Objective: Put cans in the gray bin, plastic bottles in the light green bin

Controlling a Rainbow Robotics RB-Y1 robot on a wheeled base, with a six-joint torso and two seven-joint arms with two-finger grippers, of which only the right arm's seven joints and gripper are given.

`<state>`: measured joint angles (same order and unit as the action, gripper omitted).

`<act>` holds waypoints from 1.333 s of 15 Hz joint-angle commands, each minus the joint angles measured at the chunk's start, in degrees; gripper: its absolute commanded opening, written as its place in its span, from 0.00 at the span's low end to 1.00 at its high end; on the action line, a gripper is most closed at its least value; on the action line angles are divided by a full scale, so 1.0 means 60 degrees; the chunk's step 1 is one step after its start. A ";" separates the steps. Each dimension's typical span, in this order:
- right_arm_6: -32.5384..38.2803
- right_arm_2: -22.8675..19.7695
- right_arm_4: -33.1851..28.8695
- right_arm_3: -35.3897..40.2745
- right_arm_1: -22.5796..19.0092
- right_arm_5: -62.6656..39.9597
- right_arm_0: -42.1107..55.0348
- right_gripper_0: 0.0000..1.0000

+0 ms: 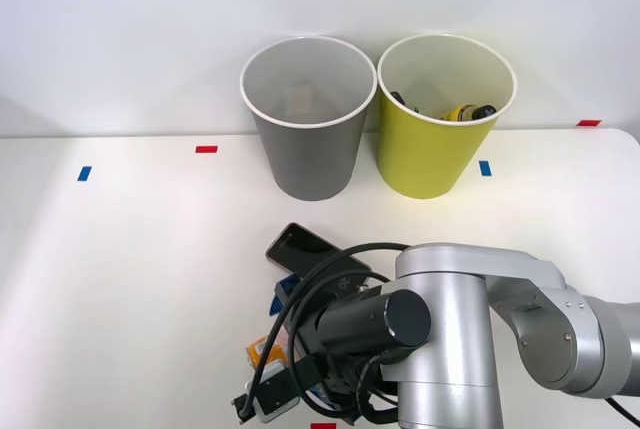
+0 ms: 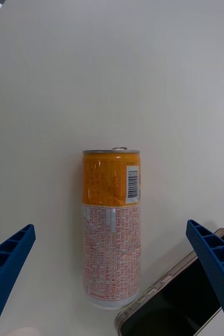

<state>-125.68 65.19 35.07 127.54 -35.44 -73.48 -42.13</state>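
White desk (image 1: 120, 279) runs back to a plain pale wall, with small red and blue tape marks scattered on it. At its far edge, toward twelve o'clock from the robot, stand the gray bin (image 1: 310, 154) and, touching it on the right, the light green bin (image 1: 432, 154), which already holds a bottle. Near the robot the can (image 2: 112, 231) lies on its side under the open claw (image 2: 112, 283), between the two spread blue fingers (image 2: 7, 262). It looks light, thin-walled and smooth, so it would likely roll or dent; a gentle hold across the mid-body seems best. A phone (image 2: 180, 299) lies just beside the can's pale end, right under one finger, and may obstruct closing.
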 commanded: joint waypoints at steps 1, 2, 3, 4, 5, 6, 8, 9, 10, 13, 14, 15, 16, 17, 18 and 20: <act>0.0088 0.0019 -0.0001 -0.0002 0.0048 0.0000 0.0005 1.00; 0.0117 0.0004 -0.0001 -0.0002 0.0063 0.0000 0.0005 1.00; 0.0146 0.0019 -0.0016 -0.0016 0.0077 0.0000 0.0005 1.00; 0.0146 0.0077 -0.0016 -0.0119 0.0136 0.0000 0.0005 1.00; 0.0132 0.0106 -0.0016 -0.0324 0.0253 0.0015 -0.0010 1.00; 0.0102 0.0121 -0.0030 -0.0544 0.0385 0.0015 0.0005 1.00; 0.0044 0.0209 -0.0118 -0.0895 0.0619 0.0132 0.0005 1.00; 0.0029 0.0253 -0.0177 -0.1129 0.0795 0.0191 0.0005 1.00; 0.0000 0.0253 -0.0265 -0.1466 0.1044 0.0235 0.0005 1.00; -0.0088 0.0268 -0.0558 -0.2184 0.1557 0.0440 0.0005 1.00; -0.0132 0.0253 -0.0646 -0.2375 0.1630 0.0572 0.0005 1.00; -0.0161 0.0253 -0.0792 -0.2594 0.1777 0.0660 -0.0010 1.00; -0.0191 0.0268 -0.0895 -0.2741 0.1864 0.0660 0.0005 1.00; -0.0235 0.0253 -0.0968 -0.2829 0.1908 0.0660 0.0005 1.00; -0.0264 0.0268 -0.0968 -0.2873 0.1923 0.0660 -0.0025 1.00; -0.0308 0.0385 -0.0953 -0.2873 0.1850 0.0645 -0.0127 1.00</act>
<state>-127.42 67.05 29.34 110.34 -24.10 -69.56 -42.49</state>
